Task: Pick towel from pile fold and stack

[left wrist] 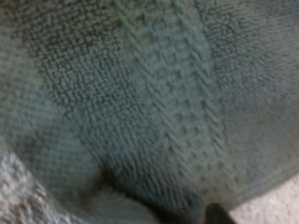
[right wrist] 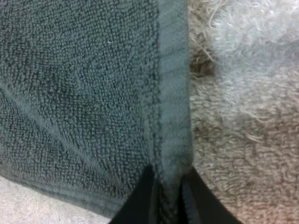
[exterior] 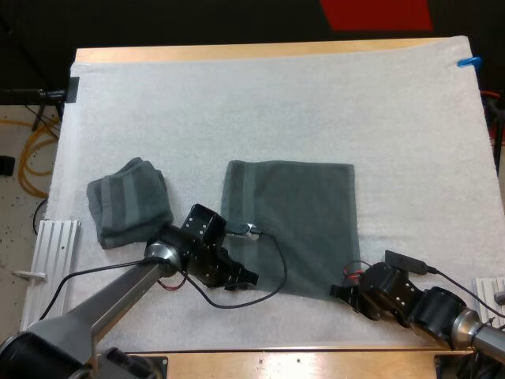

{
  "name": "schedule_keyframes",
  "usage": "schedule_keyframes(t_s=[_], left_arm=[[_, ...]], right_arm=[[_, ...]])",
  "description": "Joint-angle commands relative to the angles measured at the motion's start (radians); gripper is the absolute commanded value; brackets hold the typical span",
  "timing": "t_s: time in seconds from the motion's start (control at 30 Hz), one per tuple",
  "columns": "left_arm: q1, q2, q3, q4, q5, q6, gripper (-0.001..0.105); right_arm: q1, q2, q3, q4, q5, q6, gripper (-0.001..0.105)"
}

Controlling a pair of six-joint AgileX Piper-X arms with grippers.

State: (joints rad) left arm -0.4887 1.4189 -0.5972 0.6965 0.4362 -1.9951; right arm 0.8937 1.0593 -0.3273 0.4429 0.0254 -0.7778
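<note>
Flat towel (exterior: 292,225) lies spread in the middle of the white mat (exterior: 276,103), near edge toward the arms; other towel (exterior: 129,201), bundled, sits well apart to its left. R gripper (right wrist: 168,205) is closed on the flat towel's hem at the near right corner, a shallow bite. L gripper (exterior: 243,276) is at the near left corner, close on the cloth; whether it grips, can't tell. Risks, as I judge: if L has no hold, a lift drags one corner & the fold goes skew; R's thin pinch may slip off the hem; uneven lift wrinkles the towel
</note>
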Motion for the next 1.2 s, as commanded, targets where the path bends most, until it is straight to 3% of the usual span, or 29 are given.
schedule_keyframes(t_s=[0.0,0.2,0.37,0.5,0.67,0.8,0.97,1.07,1.17], left_arm=[[-0.005,0.023,0.005,-0.013,0.010,-0.007,0.025],[-0.005,0.040,0.005,0.004,0.008,-0.002,0.000],[-0.005,-0.056,0.005,0.111,0.008,0.036,0.000],[-0.005,-0.181,0.017,0.226,0.008,0.056,0.000],[-0.004,-0.298,0.055,0.238,0.010,0.029,0.000],[0.031,-0.297,0.057,0.136,0.010,-0.035,0.000],[0.125,-0.255,0.057,-0.096,0.041,-0.100,0.000],[0.190,-0.204,0.057,-0.208,0.075,-0.133,0.000],[0.240,-0.143,0.057,-0.309,0.099,-0.143,0.000]], right_arm=[[-0.005,-0.008,-0.007,0.011,-0.001,-0.014,0.000],[-0.005,-0.013,-0.007,0.011,-0.002,-0.017,0.000],[-0.003,-0.080,-0.011,0.016,-0.052,-0.033,0.000],[-0.003,-0.160,-0.062,0.135,-0.073,-0.030,0.000],[-0.003,-0.215,-0.104,0.230,-0.052,-0.025,0.000],[-0.009,-0.192,-0.103,0.194,0.087,0.024,0.000],[-0.079,-0.096,-0.103,0.056,0.141,0.025,0.000],[-0.171,-0.016,-0.103,-0.073,0.131,0.025,0.000],[-0.274,0.071,-0.103,-0.187,0.058,0.025,0.000]])
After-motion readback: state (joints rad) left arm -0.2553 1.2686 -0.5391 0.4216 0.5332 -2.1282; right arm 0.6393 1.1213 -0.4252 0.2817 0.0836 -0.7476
